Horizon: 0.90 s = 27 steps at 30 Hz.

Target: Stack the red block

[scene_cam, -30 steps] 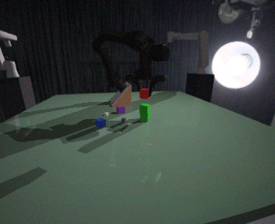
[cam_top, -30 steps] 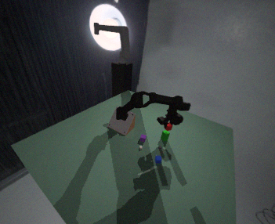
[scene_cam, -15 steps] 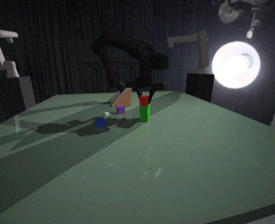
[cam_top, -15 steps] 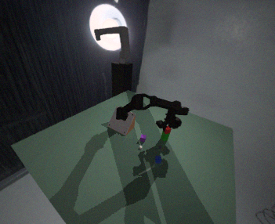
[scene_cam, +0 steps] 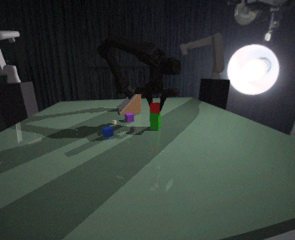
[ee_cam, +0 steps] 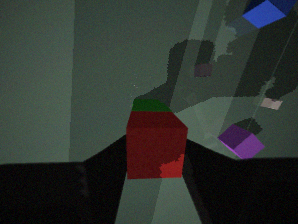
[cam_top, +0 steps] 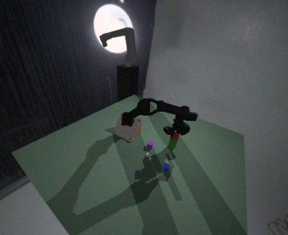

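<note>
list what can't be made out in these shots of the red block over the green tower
- Whether the red block already rests on the green tower: exterior view too dim, wrist view hides the joint.
- Most of the tower: wrist view, covered by the block held in the tool.
- Tool fingers: top view, too small and dark.
- Blue block: wrist view, cut off by the top edge.

On the green table top point(scene_cam: 223, 168) we note four small loose pieces: a blue cube point(scene_cam: 107, 132), a purple block point(scene_cam: 129, 117), a tiny pale piece point(scene_cam: 114, 122) and a small dark mauve piece. Behind these stands a tan wedge-shaped block point(scene_cam: 131, 106). A round bright lamp point(scene_cam: 253, 69) glares at the far right, with a black pedestal point(scene_cam: 214, 92) near it. Dark ribbed curtains point(scene_cam: 63, 50) back the scene.
</note>
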{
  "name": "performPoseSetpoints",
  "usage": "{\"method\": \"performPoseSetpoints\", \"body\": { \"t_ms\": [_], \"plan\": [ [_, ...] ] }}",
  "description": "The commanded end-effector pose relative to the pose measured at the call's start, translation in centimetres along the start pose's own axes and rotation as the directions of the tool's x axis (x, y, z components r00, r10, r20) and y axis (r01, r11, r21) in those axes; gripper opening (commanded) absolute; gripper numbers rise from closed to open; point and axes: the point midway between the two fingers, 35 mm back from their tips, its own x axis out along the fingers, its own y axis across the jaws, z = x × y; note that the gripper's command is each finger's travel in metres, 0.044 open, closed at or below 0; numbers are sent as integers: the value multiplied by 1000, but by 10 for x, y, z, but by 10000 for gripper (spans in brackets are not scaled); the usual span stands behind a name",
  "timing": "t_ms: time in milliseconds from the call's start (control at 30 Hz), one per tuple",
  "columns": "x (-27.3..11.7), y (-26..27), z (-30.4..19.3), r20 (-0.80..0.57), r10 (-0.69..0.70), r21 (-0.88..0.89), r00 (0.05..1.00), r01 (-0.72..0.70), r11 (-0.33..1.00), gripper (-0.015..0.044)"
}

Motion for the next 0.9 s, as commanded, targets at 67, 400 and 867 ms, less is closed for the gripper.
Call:
{"method": "performPoseSetpoints", "body": {
  "t_ms": [67, 400, 867],
  "plan": [
    [1, 0, 0, 3, -2, -5, 1000, 2, 1000, 0],
    [-1, 0, 0, 3, -2, -5, 1000, 2, 1000, 0],
    [1, 0, 0, 0, 0, 0, 1000, 0, 1000, 368]
  ]
}}
